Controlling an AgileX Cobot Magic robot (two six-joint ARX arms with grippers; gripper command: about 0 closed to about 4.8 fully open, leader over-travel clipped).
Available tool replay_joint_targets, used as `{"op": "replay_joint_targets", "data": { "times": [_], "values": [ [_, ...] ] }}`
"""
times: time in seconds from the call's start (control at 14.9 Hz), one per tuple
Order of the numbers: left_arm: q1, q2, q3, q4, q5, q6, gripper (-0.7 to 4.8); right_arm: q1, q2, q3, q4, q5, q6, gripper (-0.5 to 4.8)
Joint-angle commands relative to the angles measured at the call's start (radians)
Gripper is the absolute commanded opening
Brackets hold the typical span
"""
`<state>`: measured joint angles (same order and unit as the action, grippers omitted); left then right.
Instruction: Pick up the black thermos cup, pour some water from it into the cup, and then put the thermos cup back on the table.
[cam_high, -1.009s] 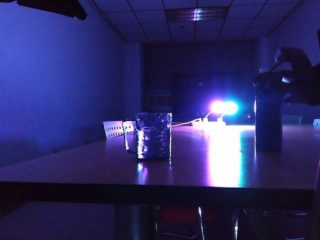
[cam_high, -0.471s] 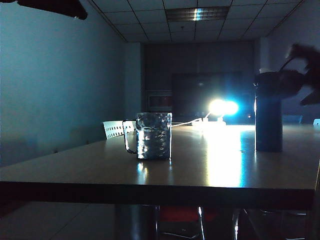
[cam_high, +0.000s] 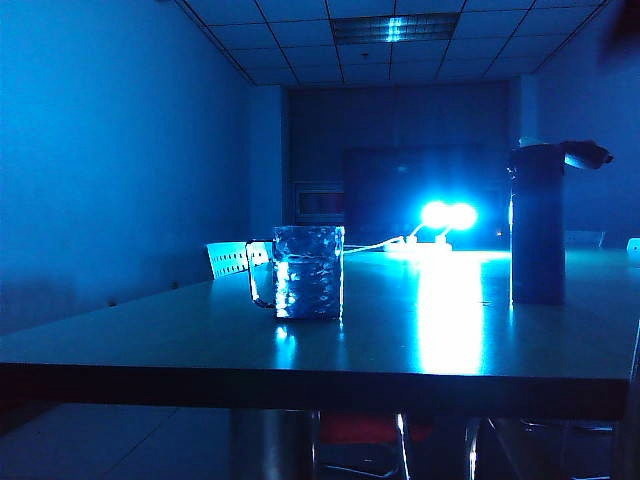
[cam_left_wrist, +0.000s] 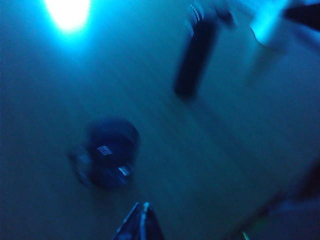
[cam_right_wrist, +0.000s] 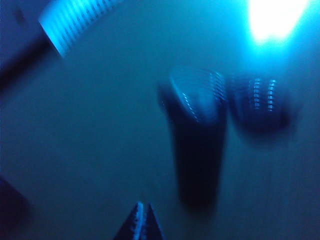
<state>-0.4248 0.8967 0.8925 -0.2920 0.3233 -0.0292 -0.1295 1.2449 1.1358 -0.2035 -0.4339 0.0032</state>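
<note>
The black thermos cup stands upright on the right of the table, its flip lid jutting sideways. The cup, a dimpled glass mug, stands left of the middle with its handle to the left. Only my right gripper shows in the exterior view, at the top right corner. The left wrist view is blurred: my left gripper hangs shut and empty above the table, with the cup and thermos cup beyond it. My right gripper is shut and empty too, high above the thermos cup and the cup.
A glaring lamp shines at the table's far end and throws a bright streak on the wood. A white perforated object lies behind the cup, with a white cable running toward the lamp. The room is dark and blue-lit.
The right arm was at the thermos cup's top, then lifted away to the top right corner of the exterior view and its gripper closed. The dark arm at the upper left corner has gone. The thermos cup stayed put.
</note>
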Motion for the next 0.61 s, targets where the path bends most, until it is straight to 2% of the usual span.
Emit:
{"op": "replay_joint_targets", "data": {
  "times": [0.07,0.2,0.34,0.47,0.61],
  "values": [
    [-0.019,-0.093,-0.005,0.009,-0.192,-0.005,-0.05,0.108,-0.217,-0.118,0.183,0.148,0.003,-0.09],
    [-0.020,-0.166,-0.060,0.051,-0.261,-0.006,-0.05,0.204,-0.360,-0.239,0.266,0.271,0.029,-0.09],
    [-0.027,-0.257,-0.201,0.147,-0.299,-0.005,-0.05,0.275,-0.473,-0.365,0.275,0.371,0.029,-0.09],
    [-0.027,-0.361,-0.360,0.241,-0.302,-0.005,-0.06,0.295,-0.582,-0.505,0.328,0.386,0.023,-0.09],
    [-0.027,-0.428,-0.486,0.351,-0.306,-0.016,-0.06,0.295,-0.671,-0.626,0.298,0.390,0.028,-0.08]
  ]
}}
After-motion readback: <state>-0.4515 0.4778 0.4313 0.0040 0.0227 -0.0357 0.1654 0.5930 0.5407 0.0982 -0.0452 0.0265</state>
